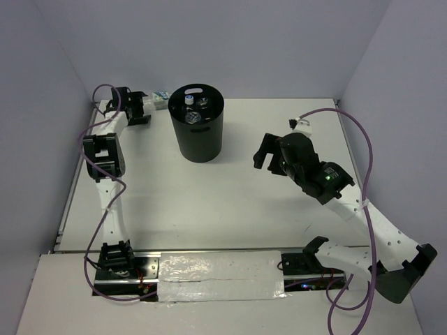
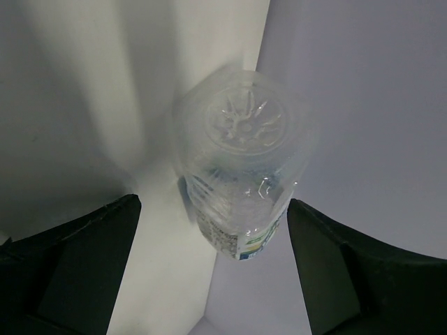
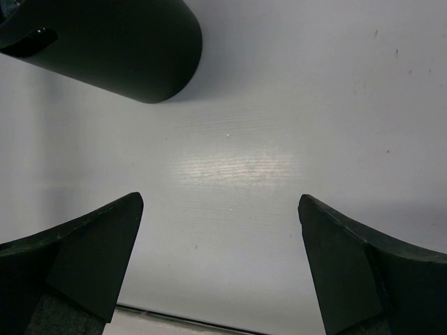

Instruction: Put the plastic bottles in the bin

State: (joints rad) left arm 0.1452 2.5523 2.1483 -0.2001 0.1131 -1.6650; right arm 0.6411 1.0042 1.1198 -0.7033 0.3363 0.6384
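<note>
The black bin (image 1: 198,132) stands at the back middle of the table, with at least two clear bottles (image 1: 191,105) inside it. It also shows in the right wrist view (image 3: 105,49). A clear bottle with a teal-white label (image 1: 161,99) lies at the back wall, left of the bin. My left gripper (image 1: 144,106) is open around it. In the left wrist view the bottle (image 2: 241,153) shows its base and sits between the spread fingers of the left gripper (image 2: 213,204), close to the right finger. My right gripper (image 1: 267,150) is open and empty right of the bin, above bare table in its wrist view (image 3: 220,199).
The back wall and left wall meet close behind the left gripper. White table (image 1: 230,202) stretches between the bin and the arm bases. A taped strip (image 1: 223,276) runs along the near edge.
</note>
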